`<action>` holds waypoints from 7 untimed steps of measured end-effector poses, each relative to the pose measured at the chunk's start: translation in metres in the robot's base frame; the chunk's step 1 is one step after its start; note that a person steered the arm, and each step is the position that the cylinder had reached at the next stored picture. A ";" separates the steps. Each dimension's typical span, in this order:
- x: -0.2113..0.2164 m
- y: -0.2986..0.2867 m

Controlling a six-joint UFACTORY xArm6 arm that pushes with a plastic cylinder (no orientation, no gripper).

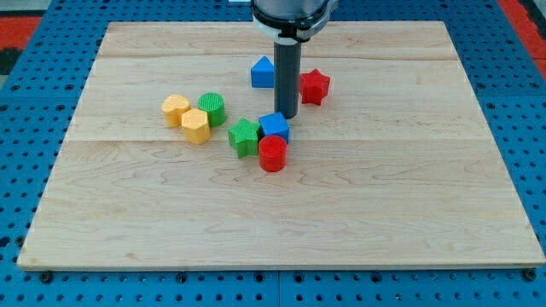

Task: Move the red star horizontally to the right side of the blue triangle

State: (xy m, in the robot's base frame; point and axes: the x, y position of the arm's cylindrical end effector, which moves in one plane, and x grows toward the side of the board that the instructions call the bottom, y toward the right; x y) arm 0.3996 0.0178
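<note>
the red star point(314, 86) lies flat on the worktop point(409, 188) near the view's top, just right of my rod, with the blue triangle point(263, 72) on the rod's other side — so the star already sits to the triangle's right, roughly level with it. my tip point(286, 116) rests a little below the gap between them, just above the blue cube point(275, 126).

there is no gripper here, only the rod, so nothing opens or closes.

risk, as i judge it: a careless sweep could clip the star's lower-left arm and spin it upward, or nudge the blue cube into the red cylinder point(272, 154) and green star point(244, 136).

the star has no real long axis — its points spread evenly, and its exact heading is unclear.
</note>
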 end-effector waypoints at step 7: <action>-0.047 0.047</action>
State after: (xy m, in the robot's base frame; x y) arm 0.3527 0.0648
